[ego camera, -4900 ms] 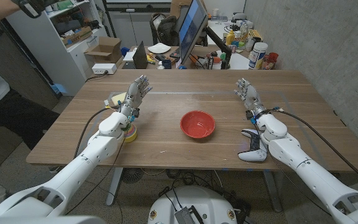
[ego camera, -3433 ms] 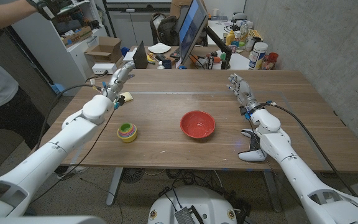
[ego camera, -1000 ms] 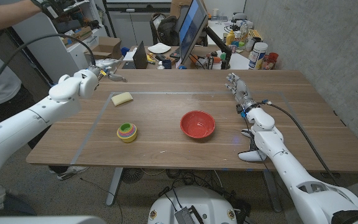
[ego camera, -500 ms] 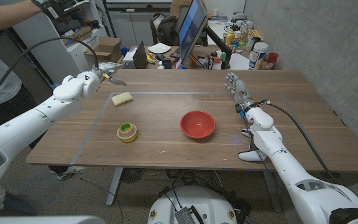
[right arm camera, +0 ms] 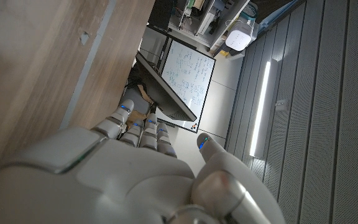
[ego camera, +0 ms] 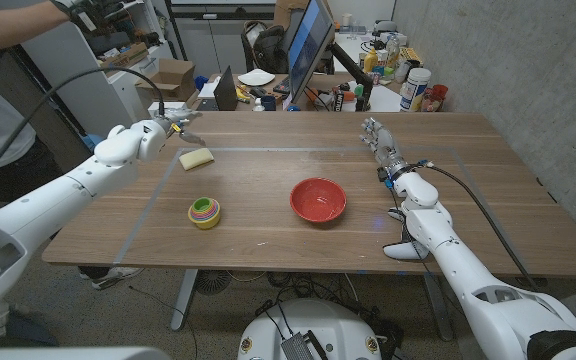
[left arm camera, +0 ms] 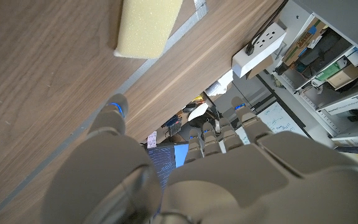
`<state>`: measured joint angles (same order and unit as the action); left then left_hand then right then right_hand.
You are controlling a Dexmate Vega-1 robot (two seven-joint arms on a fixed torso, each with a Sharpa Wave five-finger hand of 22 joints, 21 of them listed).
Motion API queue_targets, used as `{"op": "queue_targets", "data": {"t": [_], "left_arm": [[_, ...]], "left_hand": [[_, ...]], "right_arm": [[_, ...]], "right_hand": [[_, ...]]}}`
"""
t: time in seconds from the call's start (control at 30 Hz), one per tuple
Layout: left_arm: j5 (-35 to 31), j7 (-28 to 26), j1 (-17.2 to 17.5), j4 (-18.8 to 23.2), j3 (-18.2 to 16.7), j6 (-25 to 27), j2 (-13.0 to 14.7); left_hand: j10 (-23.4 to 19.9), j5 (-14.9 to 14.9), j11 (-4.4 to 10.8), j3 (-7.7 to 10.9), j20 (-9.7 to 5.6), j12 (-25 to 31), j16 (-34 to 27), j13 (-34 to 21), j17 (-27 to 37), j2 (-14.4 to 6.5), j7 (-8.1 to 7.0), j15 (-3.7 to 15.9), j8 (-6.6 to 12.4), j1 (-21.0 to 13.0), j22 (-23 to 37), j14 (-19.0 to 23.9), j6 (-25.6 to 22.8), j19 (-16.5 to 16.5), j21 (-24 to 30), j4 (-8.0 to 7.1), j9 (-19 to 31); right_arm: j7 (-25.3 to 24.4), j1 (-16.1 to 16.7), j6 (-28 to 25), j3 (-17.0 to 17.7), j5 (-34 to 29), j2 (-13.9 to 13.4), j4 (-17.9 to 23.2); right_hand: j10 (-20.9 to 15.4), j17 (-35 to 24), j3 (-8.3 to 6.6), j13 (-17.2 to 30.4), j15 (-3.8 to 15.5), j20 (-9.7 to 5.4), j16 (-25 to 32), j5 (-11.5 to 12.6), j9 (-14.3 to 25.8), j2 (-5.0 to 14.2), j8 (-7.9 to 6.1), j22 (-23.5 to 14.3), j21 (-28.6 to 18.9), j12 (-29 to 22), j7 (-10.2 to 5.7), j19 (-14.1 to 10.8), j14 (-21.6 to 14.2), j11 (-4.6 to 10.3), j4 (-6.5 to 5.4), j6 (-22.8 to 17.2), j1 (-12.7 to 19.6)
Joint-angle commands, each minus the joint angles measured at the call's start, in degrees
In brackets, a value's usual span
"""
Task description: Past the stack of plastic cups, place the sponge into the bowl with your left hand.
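A pale yellow sponge [ego camera: 196, 158] lies on the far left part of the wooden table [ego camera: 268, 240]; it also shows in the left wrist view [left arm camera: 145, 25]. My left hand [ego camera: 173, 127] hovers just beyond the sponge by the table's far left edge, fingers apart and holding nothing [left arm camera: 185, 180]. The stack of coloured plastic cups [ego camera: 205, 212] stands nearer to me, on the left. The red bowl [ego camera: 318, 200] sits near the middle, with nothing in it. My right hand [ego camera: 380, 140] is raised over the right side, fingers stretched out and apart [right arm camera: 148, 168].
A white game controller [ego camera: 405, 240] lies by my right forearm near the front edge. A monitor [ego camera: 306, 45] and desk clutter stand behind the table. A power strip [left arm camera: 263, 46] sits past the far left edge. A person's arm [ego camera: 8, 25] reaches in at upper left.
My left hand has moved a little to the right and down, closer to the sponge. The right hand, sponge, cups and bowl have not moved.
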<state>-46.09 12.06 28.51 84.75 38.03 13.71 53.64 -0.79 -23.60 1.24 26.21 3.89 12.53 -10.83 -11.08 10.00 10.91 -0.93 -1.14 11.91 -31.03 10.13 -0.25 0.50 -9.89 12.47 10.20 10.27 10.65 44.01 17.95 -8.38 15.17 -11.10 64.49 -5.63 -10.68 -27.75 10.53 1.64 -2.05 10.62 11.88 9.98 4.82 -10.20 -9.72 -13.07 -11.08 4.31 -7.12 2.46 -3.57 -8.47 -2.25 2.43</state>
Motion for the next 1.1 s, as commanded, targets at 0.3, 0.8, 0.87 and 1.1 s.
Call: {"op": "queue_targets", "data": {"t": [0.3, 0.8, 0.87, 1.1], "left_arm": [[-2.7, 2.5, -1.7, -3.6, 3.6, 0.3, -1.6], [-5.4, 3.0, -0.2, -2.3, 4.0, 3.0, -0.3], [-7.8, 2.7, -0.3, -2.5, 5.0, 3.9, -0.3], [-6.4, -1.2, 0.6, -3.5, 3.7, 4.9, -1.2]], "left_hand": [[0.0, -1.1, 0.15, -1.04, -0.15, 0.0, 0.3, -0.1, 0.2, 0.0, 0.05, -0.49, -0.31, -1.6, 0.2, 0.1, 0.3, 0.0, -0.4, 0.03, 0.3], [0.0, -2.1, 0.2, -2.25, -0.08, 0.0, 0.3, -0.2, 0.2, -0.1, 0.08, -0.52, -0.4, -3.1, 0.2, 0.0, 0.3, 0.0, -0.5, -0.06, 0.3], [-0.2, -2.3, 0.23, -2.49, -0.09, 0.1, 0.2, -0.2, 0.2, -0.1, 0.0, -0.44, -0.36, -3.4, 0.2, 0.1, 0.1, -0.1, -0.5, -0.09, 0.3], [-0.8, -2.7, 0.43, -3.13, 0.22, 0.2, 0.1, -0.2, 0.2, -0.1, 0.09, -0.27, -0.3, -4.0, 0.2, 0.4, -0.2, -0.1, -0.6, -0.19, 0.3]], "right_arm": [[0.7, -0.6, 0.1, 0.4, -0.2, 0.3, -1.2], [1.2, -0.8, 0.3, 0.3, -0.5, 0.5, -1.9], [1.3, -0.6, 0.3, 0.4, -0.4, 0.5, -1.7], [1.2, -0.3, 0.1, 0.4, -0.5, 0.3, -1.1]], "right_hand": [[-0.4, 0.0, 0.34, 0.3, -0.42, -1.62, 0.3, 0.4, 0.3, 1.81, -0.56, -0.3, 0.2, -0.1, 0.19, -0.5, 0.1, 0.13, -0.15, 0.0, -0.4], [-0.4, 0.0, 0.48, 0.3, -0.47, -1.56, 0.3, 0.5, 0.3, 1.88, -0.55, -0.3, 0.4, -0.1, 0.25, -0.6, 0.1, 0.05, -0.15, -0.1, -0.5], [-0.5, 0.0, 0.49, 0.3, -0.47, -1.56, 0.3, 0.5, 0.3, 1.89, -0.54, -0.3, 0.5, -0.1, 0.27, -0.6, 0.1, 0.0, -0.15, -0.1, -0.5], [-0.5, 0.0, 0.59, 0.3, -0.39, -1.63, 0.3, 0.5, 0.3, 1.84, -0.53, -0.3, 0.6, -0.1, 0.21, -0.7, 0.1, 0.13, -0.13, 0.0, -0.5]]}}
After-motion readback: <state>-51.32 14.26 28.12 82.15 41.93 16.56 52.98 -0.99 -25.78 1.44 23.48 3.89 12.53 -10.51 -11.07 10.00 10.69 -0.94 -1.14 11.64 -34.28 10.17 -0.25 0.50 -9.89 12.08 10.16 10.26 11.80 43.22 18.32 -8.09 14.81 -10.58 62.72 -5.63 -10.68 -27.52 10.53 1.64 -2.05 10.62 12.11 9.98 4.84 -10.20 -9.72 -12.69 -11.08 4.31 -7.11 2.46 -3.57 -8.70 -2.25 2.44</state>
